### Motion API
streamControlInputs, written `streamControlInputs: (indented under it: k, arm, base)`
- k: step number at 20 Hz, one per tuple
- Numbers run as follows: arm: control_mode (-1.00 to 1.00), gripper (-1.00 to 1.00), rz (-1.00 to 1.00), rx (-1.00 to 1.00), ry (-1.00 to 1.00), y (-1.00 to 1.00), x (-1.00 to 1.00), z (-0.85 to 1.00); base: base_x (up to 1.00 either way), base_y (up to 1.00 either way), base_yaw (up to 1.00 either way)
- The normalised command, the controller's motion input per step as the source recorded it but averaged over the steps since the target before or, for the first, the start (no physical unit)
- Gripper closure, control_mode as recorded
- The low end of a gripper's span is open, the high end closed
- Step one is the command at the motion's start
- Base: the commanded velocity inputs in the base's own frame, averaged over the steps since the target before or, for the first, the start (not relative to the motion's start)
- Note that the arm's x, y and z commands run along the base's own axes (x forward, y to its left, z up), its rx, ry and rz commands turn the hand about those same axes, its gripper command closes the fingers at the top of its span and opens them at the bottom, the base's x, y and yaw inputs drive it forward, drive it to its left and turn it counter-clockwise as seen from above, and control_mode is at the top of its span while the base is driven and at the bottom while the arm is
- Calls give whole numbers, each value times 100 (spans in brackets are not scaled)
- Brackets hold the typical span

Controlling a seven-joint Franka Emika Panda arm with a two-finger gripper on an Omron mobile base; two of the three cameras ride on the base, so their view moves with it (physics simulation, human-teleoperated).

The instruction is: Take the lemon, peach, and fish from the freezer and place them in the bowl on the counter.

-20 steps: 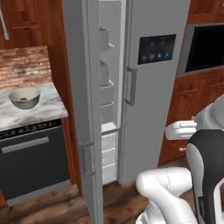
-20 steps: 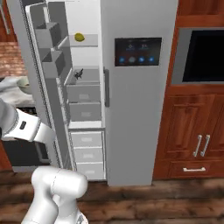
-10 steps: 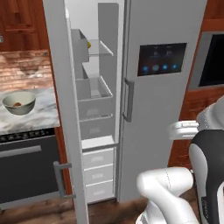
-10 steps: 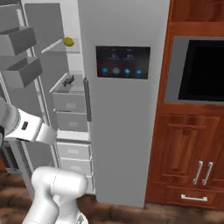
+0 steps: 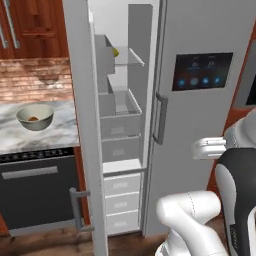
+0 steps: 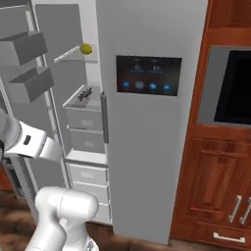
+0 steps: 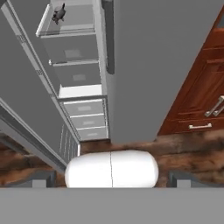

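The freezer point(image 5: 200, 115) stands open, its door point(image 5: 82, 150) swung out to the left. On the glass shelf inside lies the yellow lemon point(image 5: 115, 51) point(image 6: 86, 48). The dark fish point(image 6: 84, 94) point(image 7: 58, 14) rests on top of a grey drawer below it. On the marble counter point(image 5: 55, 137) left of the door stands the pale bowl point(image 5: 35, 116), with the small orange peach point(image 5: 33, 119) inside. My gripper point(image 7: 111, 181) is open and holds nothing; its fingertips point(image 7: 41, 179) show low in the hand view, well short of the freezer.
A black appliance front point(image 5: 35, 200) sits under the counter. Grey bins point(image 6: 24, 46) hang on the open door. Right of the freezer are a built-in black oven point(image 6: 233, 88) and red-brown cabinets point(image 6: 215, 196). Wooden floor point(image 7: 188, 151) lies in front.
Both base views have shifted: the base has moved, so the freezer now looks closer and its interior faces me more. The lemon, fish and bowl stay in place.
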Motion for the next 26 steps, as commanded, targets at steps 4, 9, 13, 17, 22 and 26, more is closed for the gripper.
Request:
streamControlInputs:
  k: [4,9,13,17,22,26]
  arm:
    - [100,-100,0,0,0,0,0,0]
    - [100,-100,0,0,0,0,0,0]
    - [100,-100,0,0,0,0,0,0]
    - [100,-100,0,0,0,0,0,0]
    - [100,-100,0,0,0,0,0,0]
    - [100,-100,0,0,0,0,0,0]
  base:
    - [45,4,18]
    - [84,-9,29]
    - [100,-4,27]
    - [100,8,25]
    - [100,62,24]
    - [89,97,28]
